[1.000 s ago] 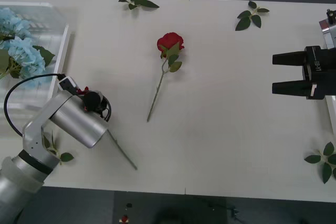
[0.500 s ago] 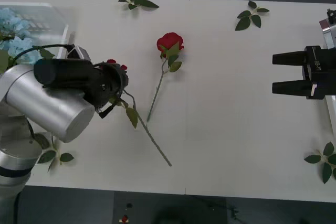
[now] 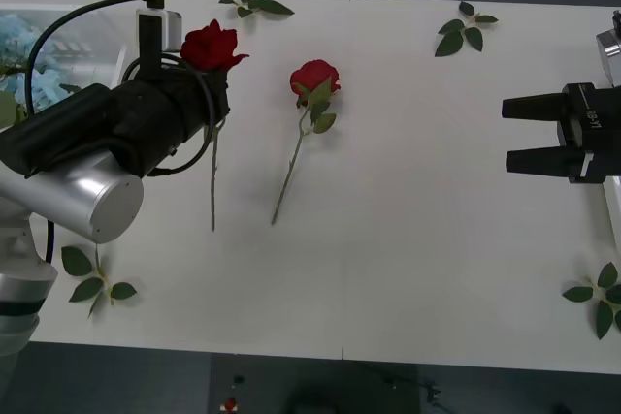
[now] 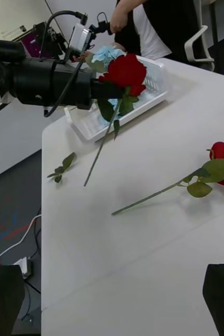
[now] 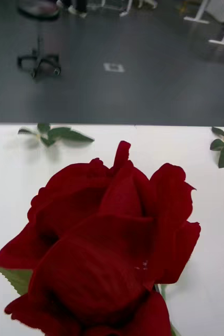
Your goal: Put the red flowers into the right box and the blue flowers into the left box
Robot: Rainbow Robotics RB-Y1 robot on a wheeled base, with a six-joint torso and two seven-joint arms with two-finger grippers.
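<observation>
We see deep-red roses (image 3: 214, 47) on green stems, pale sky-blue flowers (image 3: 44, 84), a white bench (image 3: 408, 239), black tools (image 3: 506, 135).

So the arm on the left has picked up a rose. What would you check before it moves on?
1. Grip: the left gripper holds a red rose just under the bloom, stem hanging free above the table. Ok.
2. Destination: red goes in the right box, far across the table from the held rose. Not ok yet.
3. Path: a second red rose lies on the table between the held rose and that side. Not ok, mind the dangling stem.
4. Right gripper: open, waiting at the right edge. Ok.
5. Blue flowers: some already in the left box. Ok.
</observation>
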